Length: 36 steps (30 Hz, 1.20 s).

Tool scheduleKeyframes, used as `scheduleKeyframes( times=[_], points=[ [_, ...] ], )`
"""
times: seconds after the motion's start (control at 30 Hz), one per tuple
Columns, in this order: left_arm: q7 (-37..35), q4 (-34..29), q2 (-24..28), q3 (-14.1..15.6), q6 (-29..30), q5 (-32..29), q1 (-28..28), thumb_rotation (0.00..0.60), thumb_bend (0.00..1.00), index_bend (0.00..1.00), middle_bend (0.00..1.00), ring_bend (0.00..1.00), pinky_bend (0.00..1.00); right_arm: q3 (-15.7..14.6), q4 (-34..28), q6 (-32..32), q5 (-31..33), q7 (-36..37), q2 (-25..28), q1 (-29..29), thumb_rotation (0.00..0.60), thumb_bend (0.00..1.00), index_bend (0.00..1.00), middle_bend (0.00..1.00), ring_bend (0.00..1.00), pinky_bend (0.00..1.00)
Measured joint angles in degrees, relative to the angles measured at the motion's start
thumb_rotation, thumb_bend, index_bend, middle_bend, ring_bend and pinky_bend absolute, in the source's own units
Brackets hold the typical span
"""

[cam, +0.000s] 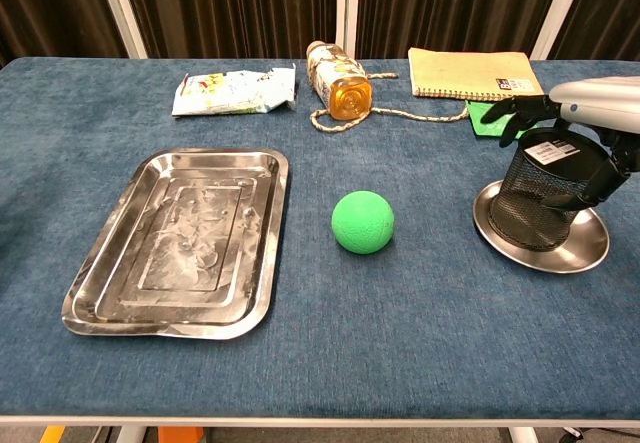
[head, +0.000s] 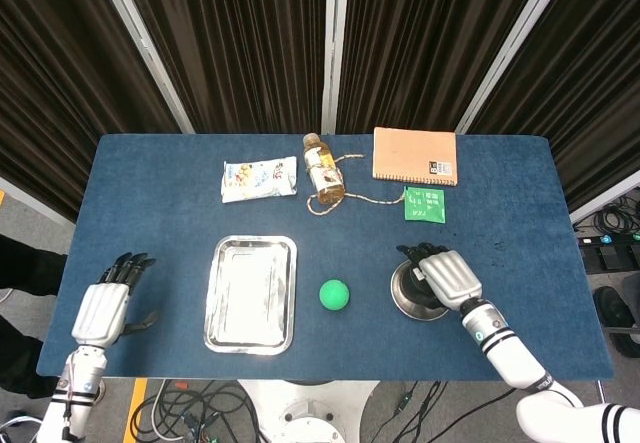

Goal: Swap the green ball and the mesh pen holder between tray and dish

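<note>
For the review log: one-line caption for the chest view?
Right hand over pen holder on dish; ball beside tray.

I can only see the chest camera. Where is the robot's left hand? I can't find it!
Observer: The head view has it. The left hand is out past the left side of the shiny metal tray, fingers apart, holding nothing.
Operator: Is it touching the tray?
Observer: No, bare blue tablecloth shows between them.
Operator: What does the pen holder look like from above?
Observer: Mostly hidden. The right hand covers the top of the black mesh pen holder, which stands in the round metal dish.
</note>
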Motion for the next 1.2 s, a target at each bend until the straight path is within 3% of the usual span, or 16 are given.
scheduleKeyframes(
  times=[0.17,0.33,0.53,1.2],
  points=[
    [-0.5,-0.1,0.1,-0.3,-0.1,0.6,0.5,0.6,0.16,0.16,0.1,0.06,0.21,0.2,-1.4,1.7,-0.6,0.3,0.9,0.1,0.6,0.28,0.25,0.31,0.25,0.39],
    [-1.2,0.1,0.2,-0.6,0.2,1.6,1.1,0.6,0.16,0.16,0.1,0.06,0.21,2.3,-3.8,3.5,-1.5,1.2,3.2,0.6,0.6,0.28,0.25,0.31,0.25,0.39],
    [-1.8,3.0,-1.3,-1.1,2.6,3.8,2.1,0.6,0.16,0.16,0.11,0.06,0.21,3.8,-3.0,2.1,-1.8,1.7,2.3,3.7,0.6,0.28,0.25,0.29,0.25,0.3],
    [-4.8,7.8,-2.9,-2.7,3.1,4.3,4.4,0.6,0.16,0.16,0.11,0.06,0.21,9.2,18.2,-9.9,18.5,-5.2,-17.2,26.8,0.6,0.27,0.2,0.26,0.21,0.26]
  ],
)
